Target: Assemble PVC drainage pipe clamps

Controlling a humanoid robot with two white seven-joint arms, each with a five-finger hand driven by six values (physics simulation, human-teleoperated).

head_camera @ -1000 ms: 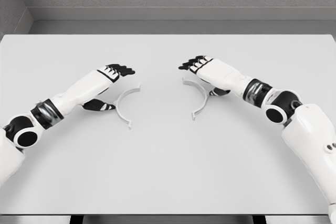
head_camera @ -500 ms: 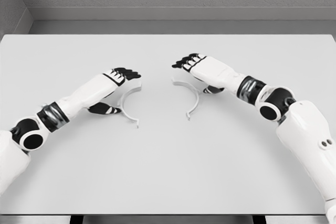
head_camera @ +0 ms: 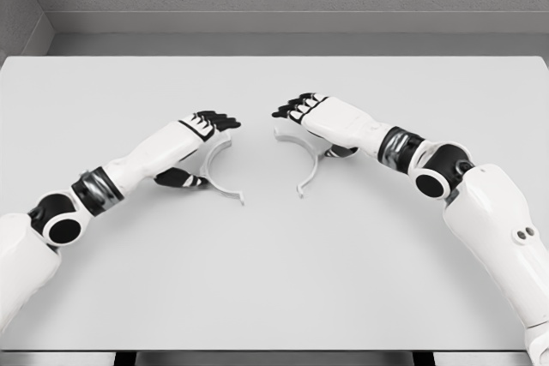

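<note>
Two clamp halves drawn closer together on the tabletop (head_camera: 274,280)

Left hand (head_camera: 202,139) grips the left clamp half (head_camera: 219,179); right hand (head_camera: 313,122) grips the right clamp half (head_camera: 310,165); both have slid inward; gap narrower, joining likely next.

No text, label, brand, number or sign can be read anywhere in the head view.
</note>
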